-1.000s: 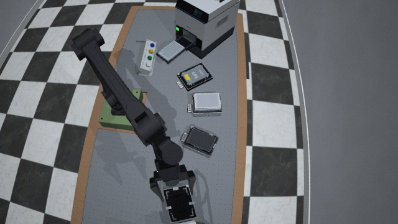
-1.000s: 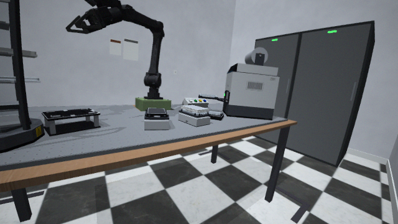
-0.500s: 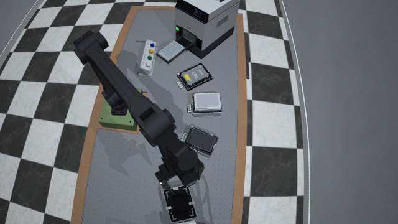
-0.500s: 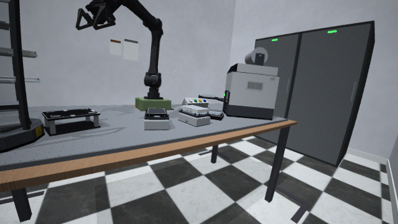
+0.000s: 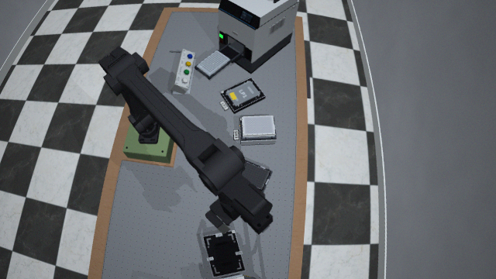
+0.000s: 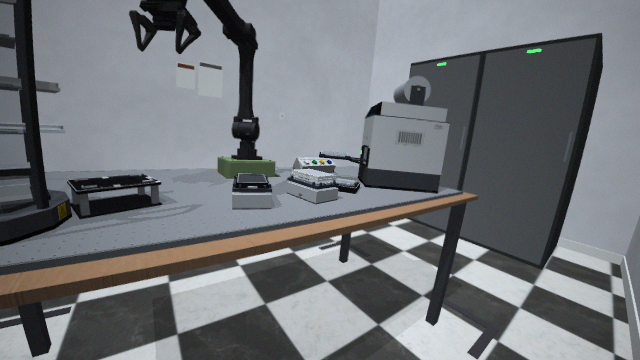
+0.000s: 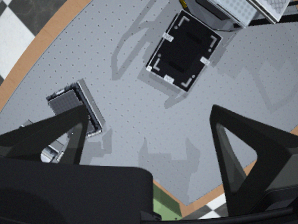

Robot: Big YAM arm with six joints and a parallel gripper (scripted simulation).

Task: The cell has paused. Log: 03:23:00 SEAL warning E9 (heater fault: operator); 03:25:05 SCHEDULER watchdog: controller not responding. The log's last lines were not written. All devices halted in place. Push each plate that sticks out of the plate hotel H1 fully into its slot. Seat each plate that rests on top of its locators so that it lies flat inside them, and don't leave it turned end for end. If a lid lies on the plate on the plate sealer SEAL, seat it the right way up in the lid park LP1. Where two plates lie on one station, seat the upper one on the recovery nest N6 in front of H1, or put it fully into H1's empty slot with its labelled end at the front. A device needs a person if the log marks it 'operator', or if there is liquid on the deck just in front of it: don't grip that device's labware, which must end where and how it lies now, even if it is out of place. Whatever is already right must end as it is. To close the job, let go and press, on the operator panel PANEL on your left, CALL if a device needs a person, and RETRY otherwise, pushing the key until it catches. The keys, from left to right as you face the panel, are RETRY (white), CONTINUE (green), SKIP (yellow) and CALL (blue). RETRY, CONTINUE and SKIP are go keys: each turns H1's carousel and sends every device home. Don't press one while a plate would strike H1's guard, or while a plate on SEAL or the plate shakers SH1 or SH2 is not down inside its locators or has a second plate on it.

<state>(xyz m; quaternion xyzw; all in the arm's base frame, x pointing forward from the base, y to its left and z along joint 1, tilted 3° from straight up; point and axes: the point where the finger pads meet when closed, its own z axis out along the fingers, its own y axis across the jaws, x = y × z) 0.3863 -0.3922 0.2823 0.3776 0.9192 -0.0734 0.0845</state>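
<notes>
My gripper [image 6: 162, 30] is open and empty, high above the table near the hotel end. In the wrist view its fingers frame bare deck. The recovery nest N6 [image 5: 224, 253] is a black empty frame; it also shows in the wrist view [image 7: 182, 50] and in the side view [image 6: 114, 183]. A dark plate [image 5: 256, 175] sits on one shaker. A clear plate [image 5: 257, 127] sits on the other. A clear plate [image 5: 212, 63] lies on the tray of SEAL [image 5: 256, 30].
The lid park LP1 [image 5: 242, 94] lies between SEAL and the shakers. The operator panel PANEL [image 5: 183, 70] with its coloured keys stands left of SEAL's tray. My arm's green base [image 5: 149, 145] is at the table's left edge. My arm hides part of the dark plate.
</notes>
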